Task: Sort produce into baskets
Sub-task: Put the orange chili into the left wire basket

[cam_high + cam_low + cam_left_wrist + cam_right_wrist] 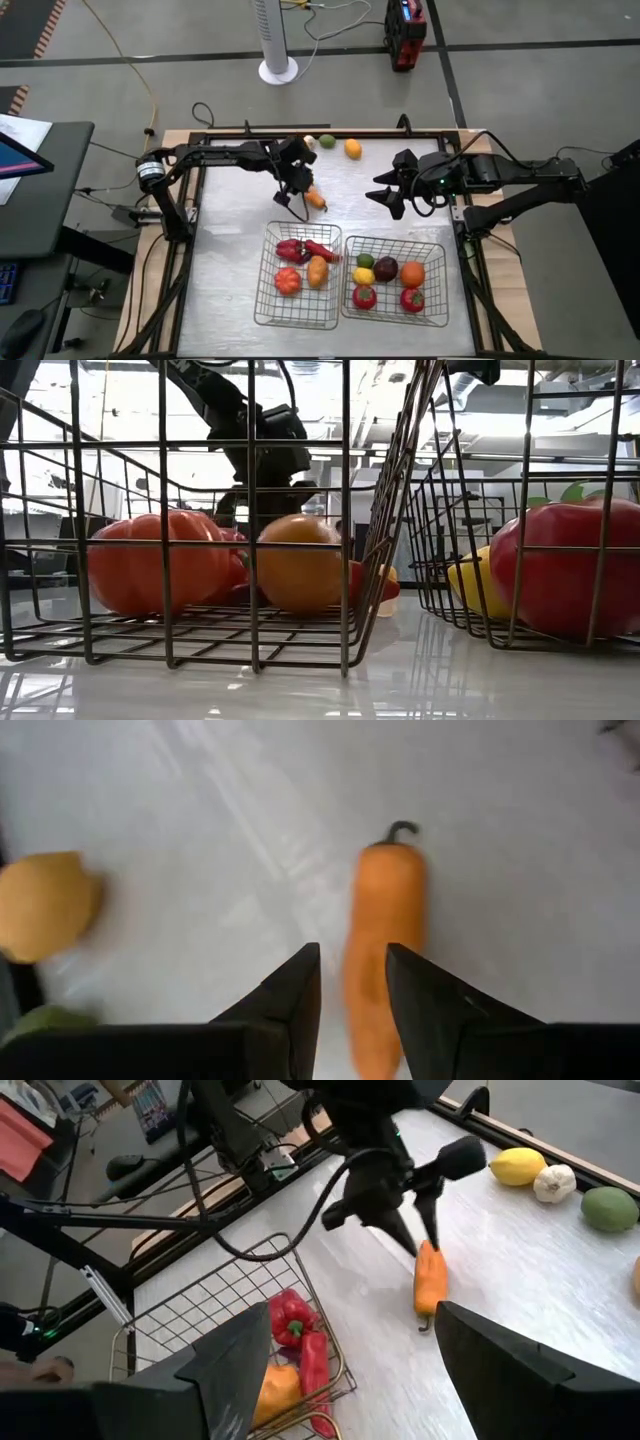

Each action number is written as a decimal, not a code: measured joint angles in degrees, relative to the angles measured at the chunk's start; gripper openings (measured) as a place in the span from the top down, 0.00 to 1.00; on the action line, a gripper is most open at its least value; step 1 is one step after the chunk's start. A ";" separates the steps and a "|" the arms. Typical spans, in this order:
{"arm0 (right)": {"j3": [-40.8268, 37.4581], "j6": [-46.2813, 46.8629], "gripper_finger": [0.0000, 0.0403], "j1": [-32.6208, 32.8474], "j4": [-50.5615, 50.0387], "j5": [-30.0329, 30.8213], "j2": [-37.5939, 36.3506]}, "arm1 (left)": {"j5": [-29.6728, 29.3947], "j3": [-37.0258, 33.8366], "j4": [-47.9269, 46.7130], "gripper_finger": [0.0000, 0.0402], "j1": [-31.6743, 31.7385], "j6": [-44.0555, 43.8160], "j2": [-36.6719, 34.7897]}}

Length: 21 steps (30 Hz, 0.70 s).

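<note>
An orange carrot (pixel 316 199) with a dark curled stem lies flat on the table, just beyond the left wire basket (pixel 262 300). My left gripper (pixel 296 194) points down at the carrot's thin end (pixel 428 1256). Its fingers stand a narrow gap apart, and in the left wrist view (pixel 352 970) the carrot (pixel 385 910) runs under that gap and under one finger. My right gripper (pixel 388 197) hangs wide open and empty to the right of the carrot, beyond the right basket (pixel 440 300). It also shows in its own wrist view (pixel 350 1360). My left gripper comes at the carrot's thin end (pixel 365 1020) from above, slanting, with its fingers along the carrot. One finger (pixel 420 995) overlaps the carrot and table shows beside the other. I cannot tell whether either finger touches it. The carrot lies on the table.
A yellow lemon (pixel 517 1166), a whitish bulb (pixel 309 141), a green fruit (pixel 327 141) and an orange fruit (pixel 353 149) lie along the far edge. The left basket holds red peppers (pixel 305 250) and orange pieces. The right basket holds several round fruits (pixel 386 268).
</note>
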 joint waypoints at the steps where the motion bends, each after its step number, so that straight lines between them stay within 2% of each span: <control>1: 0.01 0.23 0.23 0.00 0.01 -0.01 0.00 | -0.39 0.00 0.53 0.74 0.32 -0.10 0.00; 6: -0.02 0.80 0.23 0.00 0.14 -0.15 0.00 | -0.62 0.00 1.13 0.67 2.26 -0.72 0.01; 16: 0.01 2.32 0.23 0.13 0.84 -0.13 0.00 | 7.81 -0.02 0.37 0.40 2.79 0.89 4.90; 21: 0.01 2.99 0.23 0.11 0.68 -0.13 0.00 | 7.87 0.00 0.08 0.36 2.64 0.47 7.77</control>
